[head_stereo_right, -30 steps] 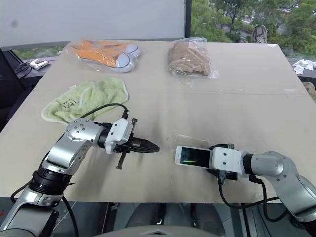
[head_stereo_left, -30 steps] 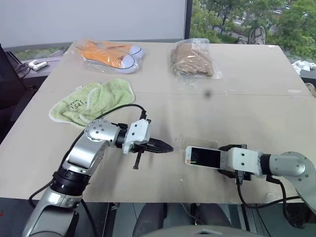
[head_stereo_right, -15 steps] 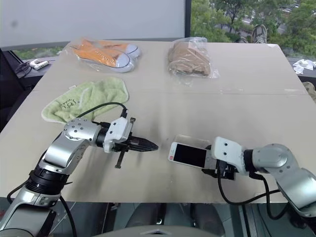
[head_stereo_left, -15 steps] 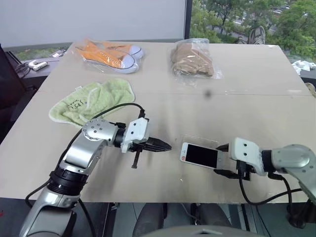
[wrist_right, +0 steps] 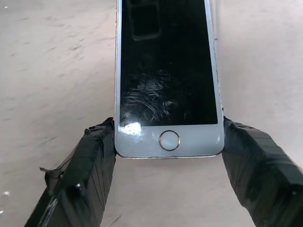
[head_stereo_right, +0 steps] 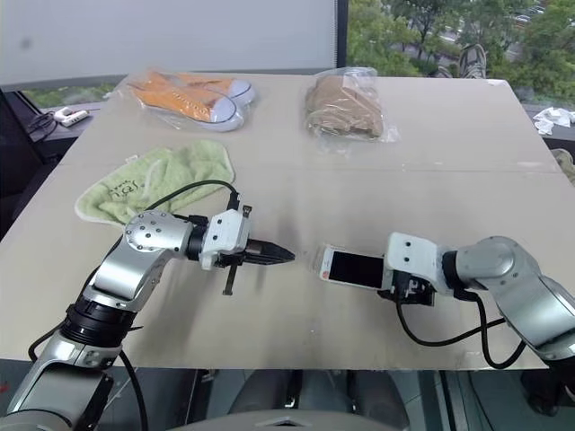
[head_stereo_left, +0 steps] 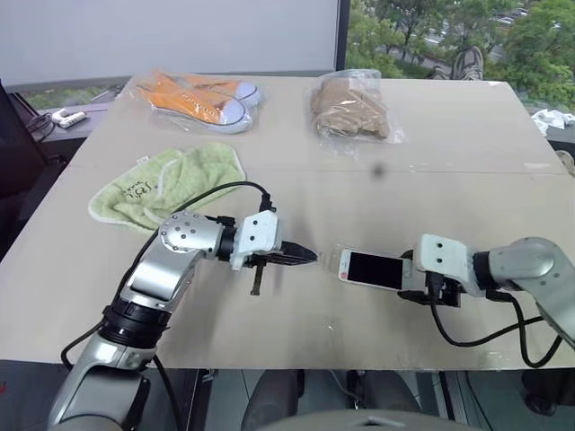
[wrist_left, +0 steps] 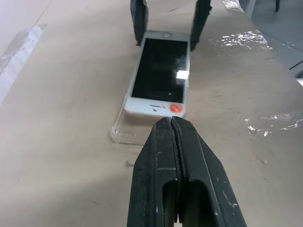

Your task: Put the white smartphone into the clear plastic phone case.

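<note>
White smartphone (head_stereo_left: 374, 268) sits near the table's front edge, right of centre, screen up, long axis running roughly along that front edge. Home-button end is at the right gripper (head_stereo_left: 415, 278), speaker end faces the left gripper (head_stereo_left: 305, 256). Right gripper's two fingers (wrist_right: 83, 175) clamp the phone's long sides at the home-button end. Left gripper's black fingers are pressed fully together, nothing in them, tip aimed at the phone's free end, just short of it. Clear plastic phone case (wrist_left: 124, 127) lies flat on the table (head_stereo_left: 296, 193) at that free end; the phone's end overlaps it, seating can't be judged. Table is pale beige, with a seam across the middle. Green towel (head_stereo_left: 171, 184) toward the left edge. Bagged orange shoes (head_stereo_left: 199, 95) and bagged brown cloth (head_stereo_left: 349, 108) near the far edge. Window with trees beyond the far right corner.
</note>
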`<state>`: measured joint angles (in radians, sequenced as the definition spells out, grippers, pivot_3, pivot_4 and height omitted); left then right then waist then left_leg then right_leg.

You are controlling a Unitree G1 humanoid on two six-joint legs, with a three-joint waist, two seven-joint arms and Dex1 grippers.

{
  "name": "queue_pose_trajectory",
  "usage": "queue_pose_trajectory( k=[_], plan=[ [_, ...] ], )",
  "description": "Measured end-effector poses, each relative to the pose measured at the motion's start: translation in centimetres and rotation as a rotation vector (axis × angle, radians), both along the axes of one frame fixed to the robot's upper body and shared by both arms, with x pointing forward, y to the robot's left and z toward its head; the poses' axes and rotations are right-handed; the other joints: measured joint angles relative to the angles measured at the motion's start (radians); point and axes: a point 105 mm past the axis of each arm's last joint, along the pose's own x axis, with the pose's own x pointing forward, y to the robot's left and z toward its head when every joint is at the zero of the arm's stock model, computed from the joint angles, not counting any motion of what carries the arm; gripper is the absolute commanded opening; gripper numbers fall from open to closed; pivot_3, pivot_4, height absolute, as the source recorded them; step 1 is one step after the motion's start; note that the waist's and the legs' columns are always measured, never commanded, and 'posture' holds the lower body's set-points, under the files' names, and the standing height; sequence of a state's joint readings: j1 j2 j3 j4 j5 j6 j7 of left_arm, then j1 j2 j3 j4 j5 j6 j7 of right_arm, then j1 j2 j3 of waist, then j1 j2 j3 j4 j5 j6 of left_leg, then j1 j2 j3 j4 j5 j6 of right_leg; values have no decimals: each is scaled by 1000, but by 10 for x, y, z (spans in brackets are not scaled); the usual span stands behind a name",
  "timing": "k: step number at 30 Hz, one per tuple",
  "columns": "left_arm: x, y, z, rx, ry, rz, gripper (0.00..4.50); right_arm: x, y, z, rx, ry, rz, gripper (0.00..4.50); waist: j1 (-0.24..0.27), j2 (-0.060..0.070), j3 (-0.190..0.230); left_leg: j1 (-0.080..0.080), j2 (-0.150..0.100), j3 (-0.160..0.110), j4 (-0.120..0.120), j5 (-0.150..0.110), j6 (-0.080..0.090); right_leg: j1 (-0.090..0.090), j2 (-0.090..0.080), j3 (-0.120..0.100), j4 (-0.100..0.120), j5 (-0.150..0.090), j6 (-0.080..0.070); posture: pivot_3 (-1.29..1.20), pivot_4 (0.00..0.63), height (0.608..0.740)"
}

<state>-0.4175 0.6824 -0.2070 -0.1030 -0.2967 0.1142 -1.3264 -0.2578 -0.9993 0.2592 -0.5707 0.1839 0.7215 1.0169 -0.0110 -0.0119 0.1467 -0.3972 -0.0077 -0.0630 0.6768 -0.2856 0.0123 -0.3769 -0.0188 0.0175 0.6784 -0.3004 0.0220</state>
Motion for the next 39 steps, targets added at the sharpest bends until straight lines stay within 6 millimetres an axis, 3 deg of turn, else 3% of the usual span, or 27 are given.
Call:
queue_pose_trajectory(
  k=[10, 19, 33, 39],
  plan=[
    [1, -2, 2, -8, -4, -4, 0, 6, 5, 1, 2, 47, -53, 2984, 1, 0, 0, 0, 0, 0, 0, 0, 0, 0, 0, 0, 0, 0, 0, 0, 150, 740],
    [6, -25, -3, -34, 9, -35, 0, 10, 5, 2, -14, 53, -87, 2984, 0, 0, 0, 0, 0, 0, 1, 0, 0, 0, 0, 0, 0, 0, 0, 0, 150, 740],
    [14, -42, -33, 42, 22, -47, 0, 14, 6, -1, -44, 71, -97, 2984, 0, 0, 0, 0, 0, 0, 1, 0, 0, 0, 0, 0, 0, 0, 0, 0, 150, 740],
    [22, -50, -36, 48, -6, -28, 0, 14, 8, 0, -51, 62, -73, 2984, 0, 0, 0, -1, 0, 0, 2, 0, 0, 0, 0, 0, 0, 0, 0, 0, 150, 740]
  ],
)
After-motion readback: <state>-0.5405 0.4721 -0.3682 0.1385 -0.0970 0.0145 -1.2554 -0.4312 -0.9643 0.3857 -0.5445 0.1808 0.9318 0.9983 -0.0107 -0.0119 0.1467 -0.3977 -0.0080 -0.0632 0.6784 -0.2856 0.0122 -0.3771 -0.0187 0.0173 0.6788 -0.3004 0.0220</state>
